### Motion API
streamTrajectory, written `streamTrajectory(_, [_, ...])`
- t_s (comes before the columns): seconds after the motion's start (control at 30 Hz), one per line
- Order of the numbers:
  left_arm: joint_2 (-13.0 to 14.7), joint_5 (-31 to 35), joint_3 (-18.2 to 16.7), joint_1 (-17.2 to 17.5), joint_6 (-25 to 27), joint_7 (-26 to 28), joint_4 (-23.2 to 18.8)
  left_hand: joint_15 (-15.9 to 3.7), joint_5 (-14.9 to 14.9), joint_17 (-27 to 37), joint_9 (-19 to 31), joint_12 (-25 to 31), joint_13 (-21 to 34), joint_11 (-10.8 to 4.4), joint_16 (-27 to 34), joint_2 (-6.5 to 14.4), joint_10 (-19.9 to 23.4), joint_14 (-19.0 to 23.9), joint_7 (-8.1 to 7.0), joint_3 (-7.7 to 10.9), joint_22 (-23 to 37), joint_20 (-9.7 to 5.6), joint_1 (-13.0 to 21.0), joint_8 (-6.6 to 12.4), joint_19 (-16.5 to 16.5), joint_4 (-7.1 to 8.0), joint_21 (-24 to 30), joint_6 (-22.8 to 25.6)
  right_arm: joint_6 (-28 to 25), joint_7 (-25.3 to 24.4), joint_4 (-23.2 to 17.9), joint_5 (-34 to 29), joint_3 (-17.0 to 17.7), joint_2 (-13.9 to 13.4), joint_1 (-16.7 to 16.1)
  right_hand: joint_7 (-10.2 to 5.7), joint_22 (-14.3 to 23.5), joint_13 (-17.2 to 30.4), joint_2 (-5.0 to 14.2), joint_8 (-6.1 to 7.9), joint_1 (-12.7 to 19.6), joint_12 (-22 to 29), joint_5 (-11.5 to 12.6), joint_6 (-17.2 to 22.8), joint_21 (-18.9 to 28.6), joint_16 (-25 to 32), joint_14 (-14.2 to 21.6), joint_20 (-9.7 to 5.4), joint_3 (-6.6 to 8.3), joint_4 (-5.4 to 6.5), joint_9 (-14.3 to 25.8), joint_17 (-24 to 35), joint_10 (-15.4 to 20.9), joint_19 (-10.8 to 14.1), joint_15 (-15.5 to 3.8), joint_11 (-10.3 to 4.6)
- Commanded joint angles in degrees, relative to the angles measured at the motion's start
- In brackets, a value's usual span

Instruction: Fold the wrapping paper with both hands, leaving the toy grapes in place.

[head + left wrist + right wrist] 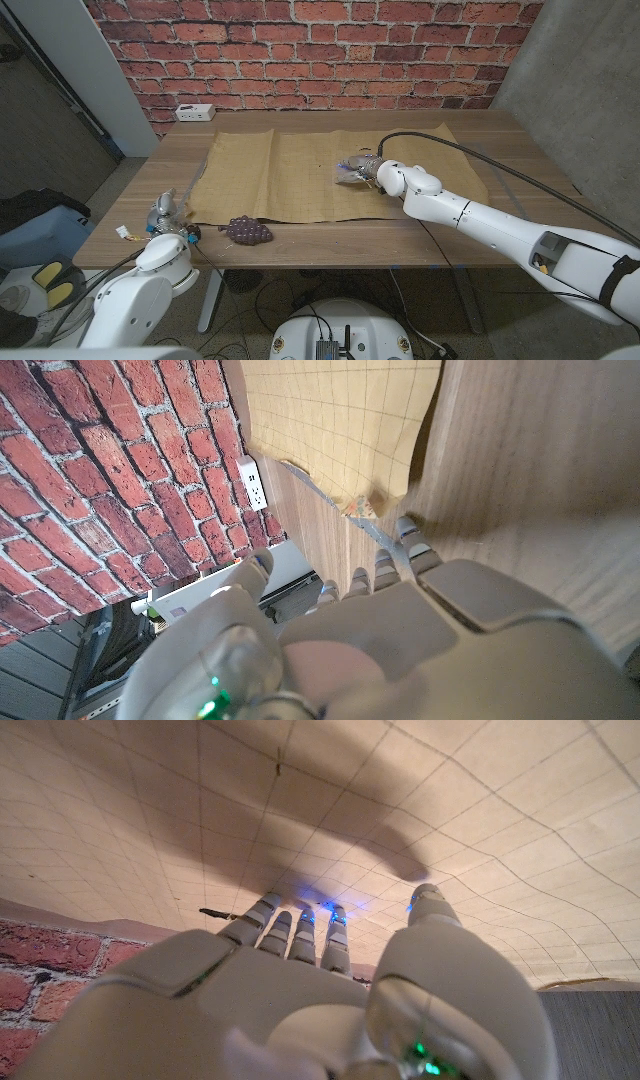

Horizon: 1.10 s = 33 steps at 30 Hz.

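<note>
Left hand (166, 212) at table's near edge, empty, fingers loosely apart; toy grapes (247, 232) beside it on wrapping paper's (300, 175) near edge; right hand (360, 168) over paper, fingers spread, holding nothing.

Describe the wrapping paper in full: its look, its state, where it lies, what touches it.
The paper is tan with a faint square grid, spread open and mostly flat across the table's middle, its left part creased and slightly rumpled. The grapes sit at its near edge. The right robot hand is over its middle; contact is unclear.
</note>
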Motion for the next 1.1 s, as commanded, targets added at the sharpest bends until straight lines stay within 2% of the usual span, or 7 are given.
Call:
streamTrajectory(0.03, [0.21,-8.28,-0.94,0.89,-11.28,-9.45,6.01,-0.15,0.19,0.05,0.03,1.28,0.06,-1.26,0.39,-0.42,-2.31,1.31,-1.67,0.70,0.32,-0.23,0.34,-0.35,1.71,-0.50,0.46,-7.93,0.27,0.15,-0.32,0.22,0.27,-0.12,-0.20,0.09,0.30,0.29,-0.14,0.00,0.64,0.36,-0.15,0.37,0.33,0.28,0.36,0.77,0.23,-0.35,0.30,0.10,0.28,1.04,-0.12,-0.14])
streamTrajectory(0.23, [0.92,-13.63,-0.66,0.19,-18.04,-18.32,11.83,-0.76,0.18,0.03,-0.09,1.62,0.05,-1.46,0.47,-0.75,-0.68,2.67,-5.73,0.82,0.28,-0.72,0.12,-0.43,2.31,-0.81,0.26,-12.39,-0.36,0.17,-1.32,0.19,0.51,-0.52,-0.67,0.07,0.30,0.29,-0.21,-0.02,0.59,0.37,-0.17,0.38,0.33,0.29,0.42,0.79,0.22,-0.42,0.30,0.11,0.32,1.11,-0.12,-0.16])
streamTrajectory(0.37, [1.94,-17.67,-0.33,-0.75,-19.63,-21.91,14.52,-1.16,0.14,-0.03,-0.13,1.81,0.08,-0.58,0.38,-1.43,0.26,3.02,-7.50,0.58,0.26,-1.17,-0.01,-0.18,2.65,-1.23,0.18,-13.50,-0.67,0.05,-1.90,0.12,0.65,-0.73,-0.96,0.10,0.30,0.29,-0.23,-0.06,0.54,0.38,-0.18,0.32,0.33,0.32,0.54,0.79,0.22,-0.44,0.31,0.13,0.35,1.15,-0.09,-0.20])
streamTrajectory(0.67, [6.35,-24.19,0.74,-2.23,-18.13,-23.80,16.91,-1.72,0.54,-0.12,-0.07,1.83,0.22,-0.06,0.59,-2.68,1.18,4.86,-7.87,0.64,0.06,-1.00,1.24,0.15,5.52,-3.51,0.65,-14.67,-1.16,-0.13,-2.81,0.28,1.08,-1.09,-1.45,0.11,0.30,0.30,-0.26,-0.11,0.48,0.38,-0.20,0.26,0.33,0.31,0.59,0.77,0.24,-0.54,0.32,0.14,0.40,1.24,-0.10,-0.08])
streamTrajectory(0.8, [10.04,-26.33,0.95,-2.72,-13.86,-20.56,16.30,-1.85,0.89,-0.13,0.01,1.90,0.30,0.51,0.71,-3.51,1.98,6.41,-6.54,1.08,-0.09,-0.50,3.19,0.49,8.60,-6.04,1.21,-15.35,-1.02,-0.32,-3.03,0.54,1.34,-1.27,-1.66,0.11,0.30,0.30,-0.31,-0.12,0.43,0.40,-0.21,0.24,0.34,0.33,0.67,0.79,0.22,-0.56,0.32,0.15,0.43,1.28,-0.08,-0.13])
streamTrajectory(0.97, [13.55,-28.07,1.14,-3.31,-9.49,-15.08,14.76,-2.71,0.98,-0.15,0.12,2.92,0.42,0.72,1.12,-5.24,7.01,11.08,-3.88,1.63,-0.24,0.07,7.54,1.75,14.25,-9.48,1.86,-12.40,-0.36,-0.41,-2.69,0.87,1.49,-1.16,-1.52,0.10,0.30,0.30,-0.35,-0.15,0.38,0.33,-0.21,0.18,0.32,0.34,0.77,0.86,0.25,-0.62,0.32,0.17,0.28,1.29,-0.02,-0.26])
streamTrajectory(1.1, [15.51,-29.57,1.10,-3.85,-5.87,-8.45,12.94,-4.84,1.40,-0.17,0.29,3.61,0.53,0.05,1.24,-6.37,13.98,17.64,0.36,3.02,-0.27,-0.86,17.05,3.08,22.75,-10.09,2.88,-4.40,0.31,-0.50,-2.25,1.25,1.60,-0.96,-1.41,0.13,0.30,0.30,-0.40,-0.17,0.20,0.32,-0.22,0.15,0.32,0.35,0.81,0.83,0.21,-0.57,0.33,0.22,0.25,1.34,-0.01,-0.25])
